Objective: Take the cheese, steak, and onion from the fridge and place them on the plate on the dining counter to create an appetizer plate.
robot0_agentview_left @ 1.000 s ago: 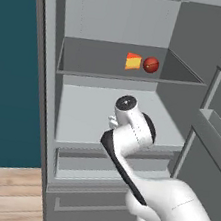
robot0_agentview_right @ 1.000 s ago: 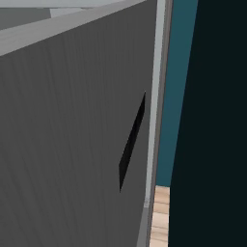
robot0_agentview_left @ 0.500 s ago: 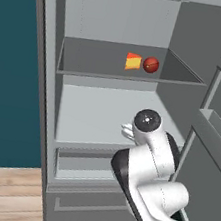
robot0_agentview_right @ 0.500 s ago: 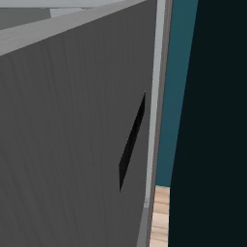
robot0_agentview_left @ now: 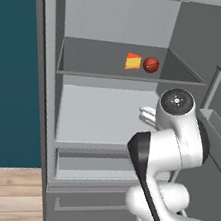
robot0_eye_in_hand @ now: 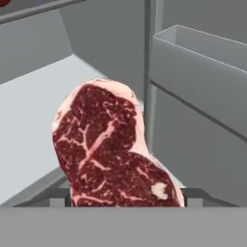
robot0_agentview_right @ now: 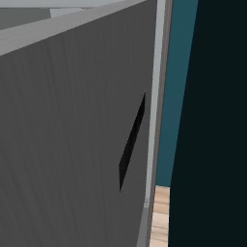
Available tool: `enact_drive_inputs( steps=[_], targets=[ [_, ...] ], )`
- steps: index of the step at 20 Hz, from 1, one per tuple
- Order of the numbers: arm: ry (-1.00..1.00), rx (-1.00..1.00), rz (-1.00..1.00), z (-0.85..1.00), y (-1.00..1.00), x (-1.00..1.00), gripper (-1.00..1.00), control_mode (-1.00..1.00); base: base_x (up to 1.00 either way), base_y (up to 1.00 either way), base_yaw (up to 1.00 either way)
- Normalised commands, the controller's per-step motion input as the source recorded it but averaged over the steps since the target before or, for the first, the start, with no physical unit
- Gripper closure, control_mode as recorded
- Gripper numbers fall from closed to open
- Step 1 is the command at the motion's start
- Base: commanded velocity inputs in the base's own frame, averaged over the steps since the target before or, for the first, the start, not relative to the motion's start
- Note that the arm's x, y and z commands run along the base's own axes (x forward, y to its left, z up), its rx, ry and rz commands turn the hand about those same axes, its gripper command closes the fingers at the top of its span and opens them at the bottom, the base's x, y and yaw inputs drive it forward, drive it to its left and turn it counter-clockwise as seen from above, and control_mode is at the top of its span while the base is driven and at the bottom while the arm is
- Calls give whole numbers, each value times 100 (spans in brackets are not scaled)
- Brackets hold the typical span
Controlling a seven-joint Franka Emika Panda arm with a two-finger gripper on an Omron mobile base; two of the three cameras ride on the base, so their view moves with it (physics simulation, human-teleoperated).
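While the tall grey cabinet fridge (robot0_agentview_left: 44, 97) stands open, the flat marbled red steak (robot0_eye_in_hand: 108, 149) is seen close before the pincer, apparently clamped between wide-set jaws for lifting out. Yellow-orange wedge cheese (robot0_agentview_left: 133, 62) and round dark-red onion (robot0_agentview_left: 150, 65) are left together on the fridge's upper shelf.

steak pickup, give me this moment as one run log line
phase: steak pickup | steak: before hand camera, grip unclear | cheese, onion: on upper fridge shelf
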Motion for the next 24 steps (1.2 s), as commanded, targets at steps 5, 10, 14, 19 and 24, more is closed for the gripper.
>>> enact_drive_inputs(
  steps=[5,10,14,19,24],
  targets=[
    [0,0,0,26,-5,-3,100,100,-17,0,0],
    [0,0,0,0,0,0,100,100,-45,1,0],
    [0,0,0,0,0,0,100,100,-83,18,0],
    [0,0,0,0,0,0,100,100,-99,37,3],
    [0,0,0,0,0,0,100,100,-77,86,18]
  ],
)
